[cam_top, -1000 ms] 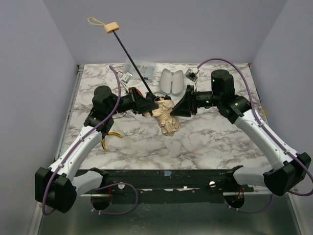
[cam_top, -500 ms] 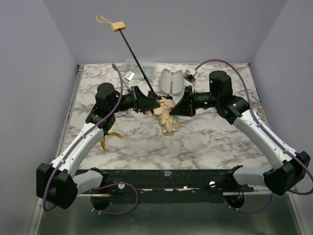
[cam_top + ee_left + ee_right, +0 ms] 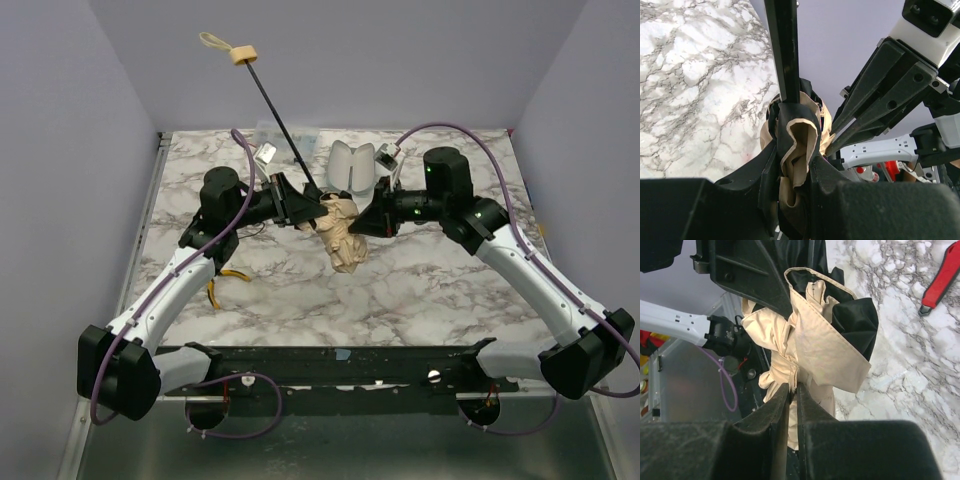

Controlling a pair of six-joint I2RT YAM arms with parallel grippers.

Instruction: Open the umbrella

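Note:
The umbrella is held above the marble table between both arms. Its tan canopy (image 3: 343,240) hangs bunched and folded, and the thin black shaft (image 3: 280,112) slants up and left to the beige knob handle (image 3: 243,56). My left gripper (image 3: 312,206) is shut on the top of the bundle where shaft meets fabric (image 3: 796,145). My right gripper (image 3: 364,222) is shut on a fold of tan fabric (image 3: 815,350), pinched thin between its fingers (image 3: 812,412). An open pale glasses case lies behind on the table.
Yellow-handled pliers (image 3: 224,280) lie under the left arm. A red-handled screwdriver (image 3: 942,277) lies on the table beside the canopy. A clear plastic bag (image 3: 287,136) sits at the back edge. Lilac walls close in the table's back and sides.
My right gripper has shut on the canopy fabric and edged left. The shaft has swung slightly, with the knob handle moving a little to the right. The left grip is unchanged.

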